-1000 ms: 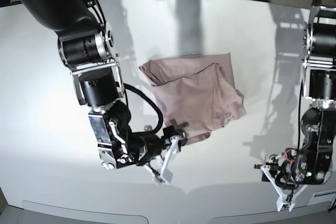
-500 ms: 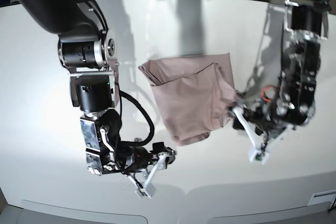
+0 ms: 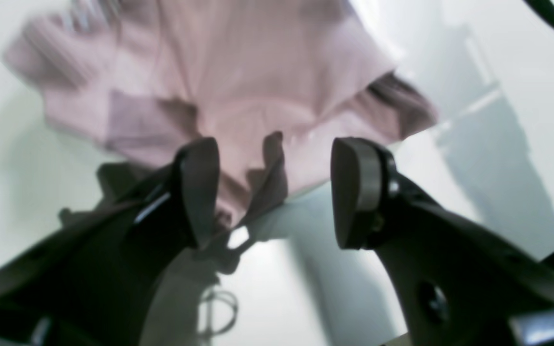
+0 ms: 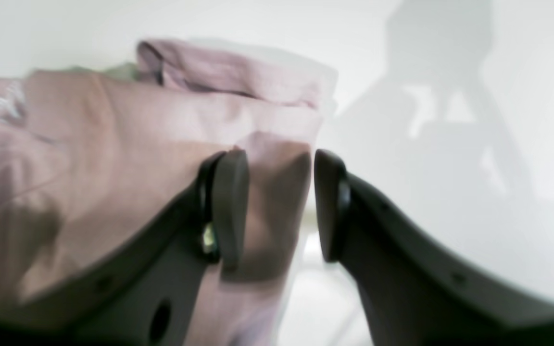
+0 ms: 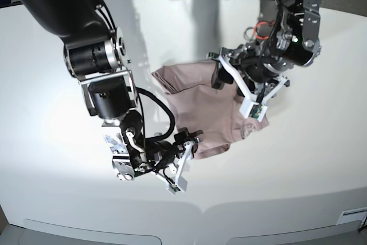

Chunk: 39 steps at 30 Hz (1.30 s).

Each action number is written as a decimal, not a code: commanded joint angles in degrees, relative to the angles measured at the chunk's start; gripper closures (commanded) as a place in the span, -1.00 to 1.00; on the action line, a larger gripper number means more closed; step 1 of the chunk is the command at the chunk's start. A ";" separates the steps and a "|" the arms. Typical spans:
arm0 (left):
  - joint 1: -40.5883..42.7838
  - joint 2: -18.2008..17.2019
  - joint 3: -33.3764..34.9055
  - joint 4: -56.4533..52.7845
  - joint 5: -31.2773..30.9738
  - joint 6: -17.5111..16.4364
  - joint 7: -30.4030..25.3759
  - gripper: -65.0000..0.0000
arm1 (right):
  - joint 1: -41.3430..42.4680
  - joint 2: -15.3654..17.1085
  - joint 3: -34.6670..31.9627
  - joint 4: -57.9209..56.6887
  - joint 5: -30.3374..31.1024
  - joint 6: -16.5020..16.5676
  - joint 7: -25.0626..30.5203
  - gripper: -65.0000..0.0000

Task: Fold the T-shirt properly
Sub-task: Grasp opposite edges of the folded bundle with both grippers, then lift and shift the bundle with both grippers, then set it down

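1. Here the T-shirt [image 5: 209,110] lies bunched and partly folded on the white table [image 5: 51,136], about midway between its left and right edges and nearer the far edge than the near one.
2. Its fabric is layered, with a fold line running across the upper part and a rumpled edge at the side toward the table's right edge.
3. The left gripper [image 5: 236,84] hangs over the shirt's far-right part, its black fingers [image 5: 243,93] spread apart.
4. In the left wrist view the left gripper [image 3: 277,192] shows a clear gap between its two pads [image 3: 354,192], and the pink cloth [image 3: 238,72] lies beyond them; a small tuck of fabric rises in the gap but neither pad presses on it.
5. The right gripper [image 5: 182,163] sits at the shirt's near edge, low over the table.
6. In the right wrist view the right gripper [image 4: 279,204] hovers above the shirt's edge; the left pad [image 4: 229,206] is over the cloth, the other stands a little off it, so the jaws are parted and not clamped.
7. Both wrist views are blurred, so finer creases cannot be made out.
8. Shadows of the arms fall on the table toward its far and right edges.
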 commanded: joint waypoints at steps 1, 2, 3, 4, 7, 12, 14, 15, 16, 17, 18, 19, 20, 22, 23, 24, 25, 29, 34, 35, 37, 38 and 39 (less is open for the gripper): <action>0.17 0.00 -0.02 1.01 -0.83 -0.07 -1.60 -0.08 | 2.49 -0.26 -0.59 0.94 0.92 0.49 1.16 0.28; 0.98 0.00 -0.02 1.01 -0.81 -0.07 -1.99 -0.08 | 2.47 -0.15 -1.07 0.94 0.90 0.49 0.94 0.28; 1.75 0.00 -0.02 0.98 -0.79 -0.07 -2.58 -0.08 | 2.34 -0.13 -1.36 0.94 0.90 0.49 0.55 0.28; 2.51 0.00 -0.02 0.98 -0.66 -0.15 -3.61 -0.08 | 2.27 -0.13 -1.36 0.94 0.90 0.49 -0.07 0.28; 4.04 0.33 -0.04 0.44 2.03 -0.17 -6.60 -0.08 | 1.68 -0.07 -1.38 0.96 0.92 0.49 -1.99 0.28; 3.72 1.33 -0.04 -3.50 3.32 -0.07 -8.37 -0.08 | 0.87 1.55 -1.38 0.98 0.87 0.49 -1.53 0.28; 3.39 1.70 -0.04 -6.12 3.32 -0.17 -9.14 -0.08 | 0.90 2.60 -1.38 0.96 0.92 0.49 -2.19 0.28; 2.95 1.92 -0.04 -7.67 3.50 -0.24 -9.25 -0.08 | 0.87 3.17 -1.38 0.96 0.96 0.49 -2.80 0.28; 2.34 1.97 -0.04 -9.25 4.48 -0.20 -9.22 -0.08 | 0.74 3.78 -1.38 0.98 1.01 0.49 -3.50 0.28; 1.64 2.16 -0.04 -10.86 5.75 -0.17 -9.22 -0.08 | 0.72 4.35 -1.38 0.98 1.42 0.49 -4.44 0.28; 0.76 2.21 -0.04 -12.31 6.91 -0.15 -9.18 -0.08 | 0.57 4.96 -1.38 1.01 2.38 0.49 -5.88 0.28; -0.15 2.19 -0.04 -13.49 7.41 -0.07 -9.14 -0.08 | 0.39 5.46 -1.38 1.05 4.46 0.49 -7.89 0.28; -0.92 2.19 -0.04 -14.34 7.69 -0.04 -9.09 -0.08 | 0.07 5.99 -1.38 1.27 6.56 0.49 -9.70 0.28; -2.10 2.19 -0.04 -15.08 7.65 -0.09 -8.94 -0.08 | -1.27 6.73 -1.38 2.64 10.40 0.49 -12.55 0.28; -2.56 2.19 -0.04 -15.08 7.65 -0.09 -8.98 -0.08 | -2.19 6.99 -1.38 3.80 11.85 0.49 -13.49 0.33; -3.08 2.19 -0.04 -15.08 7.78 -0.11 -8.98 -0.08 | -3.19 7.17 -1.38 5.25 13.11 0.49 -14.27 0.37; -3.63 2.19 -0.04 -15.08 7.89 -0.11 -9.01 -0.08 | -4.28 7.48 -1.38 7.02 14.47 0.49 -15.43 0.40; -5.86 2.01 -0.04 -15.08 10.67 -0.22 -9.20 -0.08 | -8.98 8.72 -1.36 15.98 19.71 0.49 -22.10 0.40; -7.10 0.76 -0.04 -15.08 11.41 -0.22 -9.49 -0.08 | -14.64 9.57 -1.20 27.19 20.52 0.49 -26.75 0.40; -7.08 0.74 -0.04 -15.08 11.47 -0.22 -9.73 -0.08 | -15.69 9.90 -1.20 28.57 20.55 0.49 -26.75 0.40; -7.08 0.31 -0.04 -15.10 11.45 -0.22 -10.10 -0.08 | -17.81 10.56 -1.20 30.34 20.57 0.49 -27.12 0.40; -7.10 0.09 -0.04 -15.19 11.50 -0.24 -10.16 -0.08 | -18.91 10.82 -1.20 30.82 20.70 0.49 -27.10 0.40; -7.13 -0.37 -0.04 -15.41 11.50 -0.24 -10.40 -0.08 | -20.00 10.91 -1.20 31.10 20.74 0.49 -27.15 0.40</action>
